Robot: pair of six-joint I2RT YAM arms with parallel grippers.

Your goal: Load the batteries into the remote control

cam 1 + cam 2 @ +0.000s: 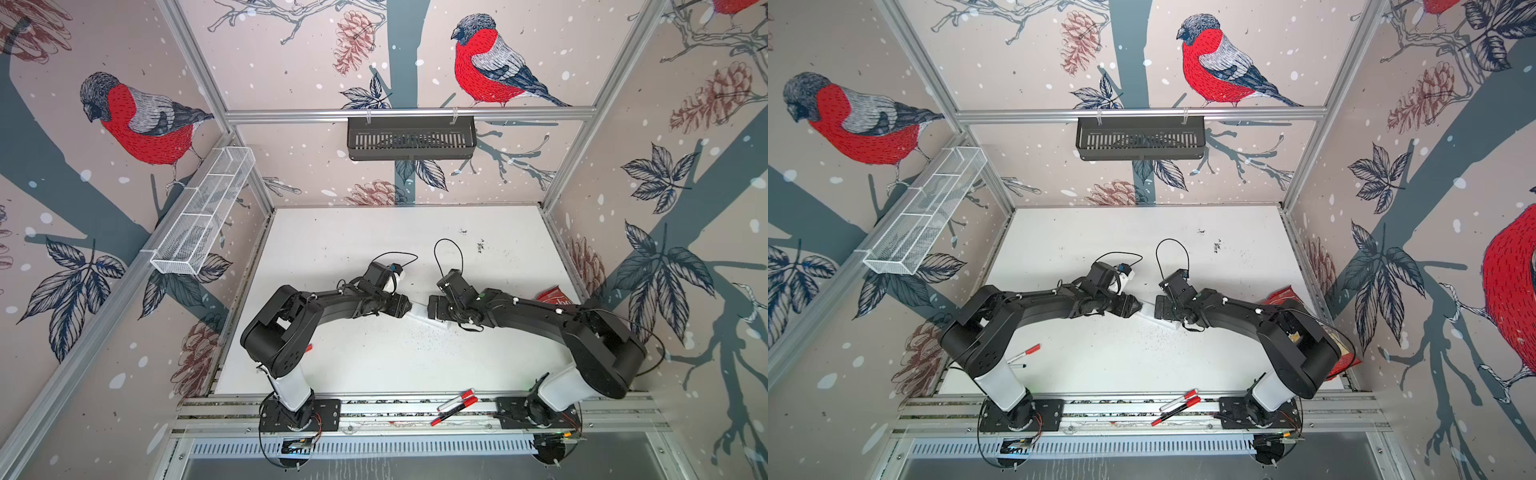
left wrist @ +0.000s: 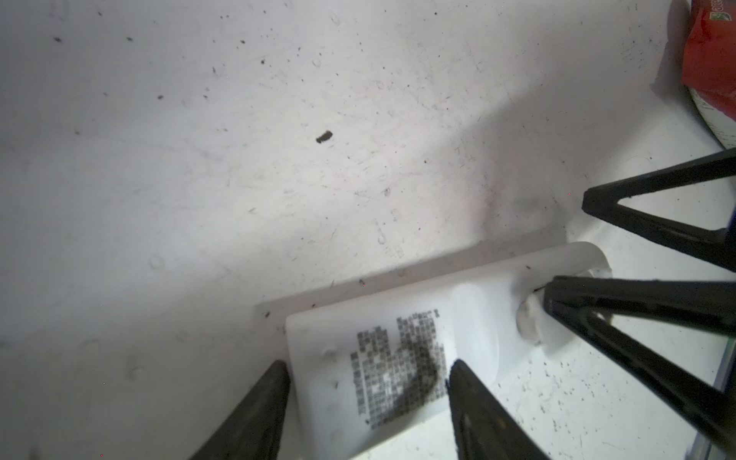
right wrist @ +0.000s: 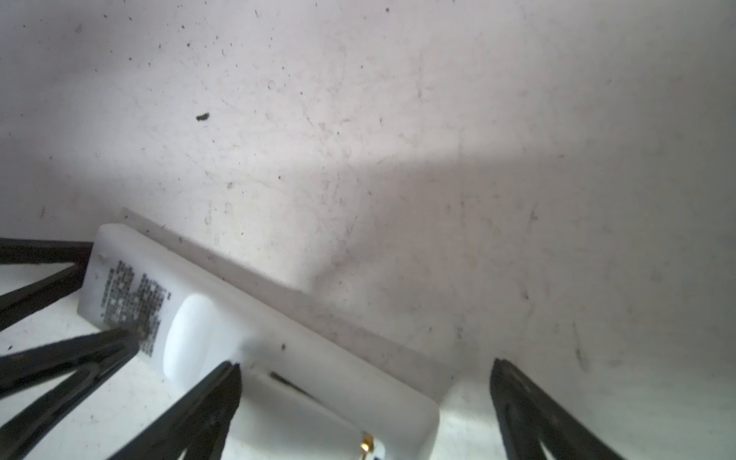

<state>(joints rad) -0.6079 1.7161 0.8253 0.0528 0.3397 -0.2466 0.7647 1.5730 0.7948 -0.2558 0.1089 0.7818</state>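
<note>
The remote control [image 1: 417,312] [image 1: 1148,312] lies on the white table with its plain back up, between my two grippers. Its printed label [image 2: 398,358] is at the end under my left gripper [image 2: 368,368]. That gripper is open: one fingertip [image 3: 119,336] rests on the label and the other stands just beyond the remote's end. My right gripper [image 3: 364,366] is wide open over the far end of the remote [image 3: 318,358]. One of its fingertips [image 2: 557,294] touches the back near a seam, and a small gold contact [image 3: 366,442] shows there. The batteries are out of view.
Red-and-white marker pens [image 1: 455,405] [image 1: 1177,405] lie on the front rail, and one more pen [image 1: 1027,353] lies by the left arm. A red snack bag [image 1: 550,295] [image 2: 713,59] sits at the right edge. A black basket [image 1: 411,137] and a white mesh basket [image 1: 203,212] hang on the walls.
</note>
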